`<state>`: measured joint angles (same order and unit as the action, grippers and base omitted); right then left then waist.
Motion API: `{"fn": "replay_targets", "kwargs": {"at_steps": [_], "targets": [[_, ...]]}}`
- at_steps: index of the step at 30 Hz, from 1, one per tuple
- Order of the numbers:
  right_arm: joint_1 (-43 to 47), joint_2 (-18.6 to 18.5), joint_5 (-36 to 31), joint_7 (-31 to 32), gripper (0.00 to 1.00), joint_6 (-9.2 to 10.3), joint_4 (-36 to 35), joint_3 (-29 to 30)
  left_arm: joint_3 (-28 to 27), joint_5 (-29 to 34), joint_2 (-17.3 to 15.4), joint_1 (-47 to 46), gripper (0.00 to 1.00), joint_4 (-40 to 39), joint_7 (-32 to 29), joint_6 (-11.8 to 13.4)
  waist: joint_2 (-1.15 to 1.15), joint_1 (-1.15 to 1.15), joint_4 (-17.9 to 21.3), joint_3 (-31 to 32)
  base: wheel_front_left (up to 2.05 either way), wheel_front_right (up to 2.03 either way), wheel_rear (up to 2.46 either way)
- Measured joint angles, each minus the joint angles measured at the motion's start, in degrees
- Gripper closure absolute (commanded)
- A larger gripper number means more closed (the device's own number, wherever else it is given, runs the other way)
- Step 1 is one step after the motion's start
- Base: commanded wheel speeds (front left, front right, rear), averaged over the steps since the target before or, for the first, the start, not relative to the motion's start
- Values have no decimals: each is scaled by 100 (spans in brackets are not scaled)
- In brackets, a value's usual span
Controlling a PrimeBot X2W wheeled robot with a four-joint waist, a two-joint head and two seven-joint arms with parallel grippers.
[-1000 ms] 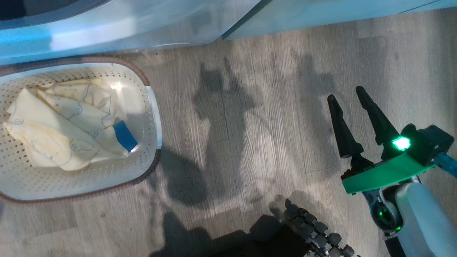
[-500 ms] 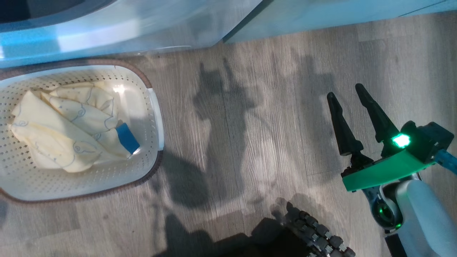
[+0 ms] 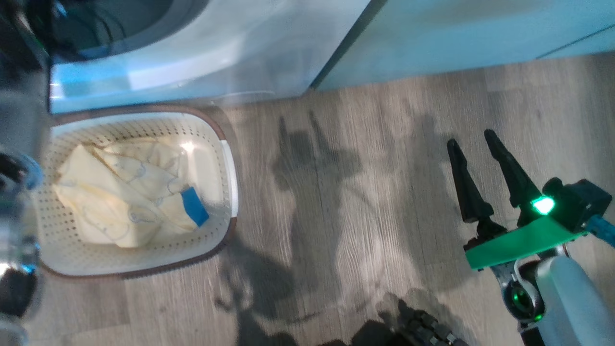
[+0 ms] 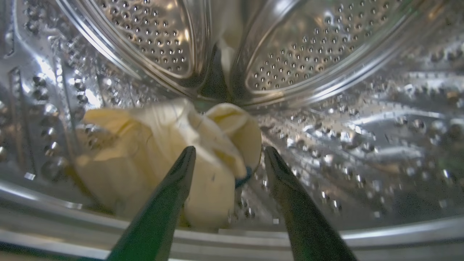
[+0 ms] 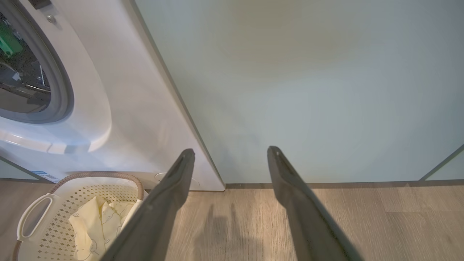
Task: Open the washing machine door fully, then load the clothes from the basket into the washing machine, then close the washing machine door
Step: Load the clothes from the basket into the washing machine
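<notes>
My left gripper [image 4: 229, 150] is inside the washing machine's steel drum [image 4: 362, 127], open. A cream-yellow garment [image 4: 152, 145] lies loose on the drum floor just beyond its fingertips. In the head view the basket [image 3: 144, 108] stands on the floor in front of the washing machine [image 3: 216, 53], with more clothes [image 3: 120, 202] and a blue patch inside. A blurred grey and black shape at the left edge is my left arm, reaching to the drum. My right gripper [image 3: 471, 138] hangs open and empty over the floor at the right. The right wrist view shows the right gripper [image 5: 231, 150], the washing machine [image 5: 119, 90] and the basket [image 5: 94, 175].
Pale green cabinet doors [image 3: 456, 33] stand right of the washer and face the right gripper as the cabinet [image 5: 308, 90]. Wooden floor [image 3: 336, 216] stretches between basket and right gripper. My dark base [image 3: 423, 331] shows at the bottom edge.
The head camera has shifted, so the basket and washer sit further right and lower, and my blurred left arm has come in at the left. The right gripper stays open in the same pose.
</notes>
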<state>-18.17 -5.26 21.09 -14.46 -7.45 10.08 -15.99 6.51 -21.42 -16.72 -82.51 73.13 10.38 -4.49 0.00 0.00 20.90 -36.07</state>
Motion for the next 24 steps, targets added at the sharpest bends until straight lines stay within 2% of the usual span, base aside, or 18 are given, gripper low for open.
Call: {"fn": "replay_targets", "kwargs": {"at_steps": [7, 13, 24], "targets": [[170, -30, 0, 0, 0, 0, 38, 45, 102, -94, 190, 810, 0, 29, 250, -148, 0, 0, -169, 511, 0, 0, 0], [502, -137, -2, 0, 0, 0, 45, 141, 119, -96, 304, 1626, 0, -299, 402, -197, 0, 0, -309, 1004, 0, 0, 0], [1102, -299, -94, 0, 0, 0, 52, 404, 70, -188, 315, 3693, 0, -1883, 411, -250, 0, 0, -568, 1991, 0, 0, 0]]}}
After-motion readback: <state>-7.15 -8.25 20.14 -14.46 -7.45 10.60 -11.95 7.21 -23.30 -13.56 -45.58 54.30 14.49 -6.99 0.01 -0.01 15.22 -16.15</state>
